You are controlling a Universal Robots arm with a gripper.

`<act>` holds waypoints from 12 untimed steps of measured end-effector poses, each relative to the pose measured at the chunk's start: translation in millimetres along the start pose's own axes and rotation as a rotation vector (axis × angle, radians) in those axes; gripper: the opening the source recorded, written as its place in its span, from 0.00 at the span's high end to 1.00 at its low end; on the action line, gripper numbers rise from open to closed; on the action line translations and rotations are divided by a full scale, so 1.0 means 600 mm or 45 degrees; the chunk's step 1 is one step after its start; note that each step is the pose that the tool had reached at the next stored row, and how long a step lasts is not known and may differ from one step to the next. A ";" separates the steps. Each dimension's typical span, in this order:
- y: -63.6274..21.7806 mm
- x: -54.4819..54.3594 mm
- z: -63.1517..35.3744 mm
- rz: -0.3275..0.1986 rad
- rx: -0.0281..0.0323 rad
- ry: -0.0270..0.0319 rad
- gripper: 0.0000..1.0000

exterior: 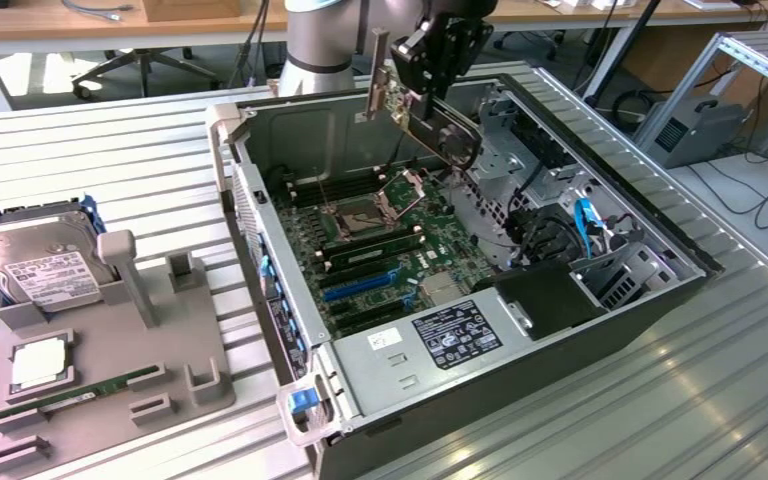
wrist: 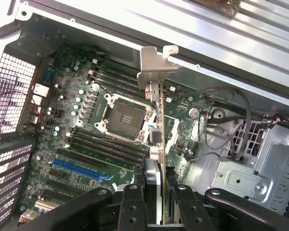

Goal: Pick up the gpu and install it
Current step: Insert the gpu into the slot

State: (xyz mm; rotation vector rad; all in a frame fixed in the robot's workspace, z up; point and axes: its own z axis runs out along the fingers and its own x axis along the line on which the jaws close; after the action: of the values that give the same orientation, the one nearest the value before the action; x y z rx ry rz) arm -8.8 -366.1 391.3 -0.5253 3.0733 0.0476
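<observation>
We're over the open dark-grey metal computer case (exterior: 240,170), which lies on its side on the slatted silver table (exterior: 104,150). The black two-fingered gripper (exterior: 424,90) is clamped on the gpu (exterior: 444,135), a flat card with a black fan shroud, a green circuit board and a silver metal bracket (exterior: 379,70) at one end. The card hangs on edge at the case's far rim, bracket uppermost, raised above the green motherboard (exterior: 384,240).

From the wrist we look straight down the card's thin edge (wrist: 162,144). The black fingers (wrist: 132,207) press it from both sides, and the bracket (wrist: 154,72) is at the far end. Below it we see the square silver CPU socket (wrist: 124,115) just beside the card's line, and the long blue expansion slot (wrist: 79,171) off to one side, well apart from the card.

On the exterior view's left, a grey plastic parts holder (exterior: 117,370) carries a silver hard drive with a white label (exterior: 37,265) and a thin green RAM stick (exterior: 77,393), both well away from the gripper.
</observation>
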 end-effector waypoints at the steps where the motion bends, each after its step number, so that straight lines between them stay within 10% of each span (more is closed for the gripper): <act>1: 0.000 0.000 0.000 -0.001 0.0000 0.0000 0.73; 12: 0.001 0.000 0.000 -0.022 -0.0006 0.0006 0.73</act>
State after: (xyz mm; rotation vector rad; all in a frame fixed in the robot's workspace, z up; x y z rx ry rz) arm -8.8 -365.5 391.3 -0.5517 3.0689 0.0479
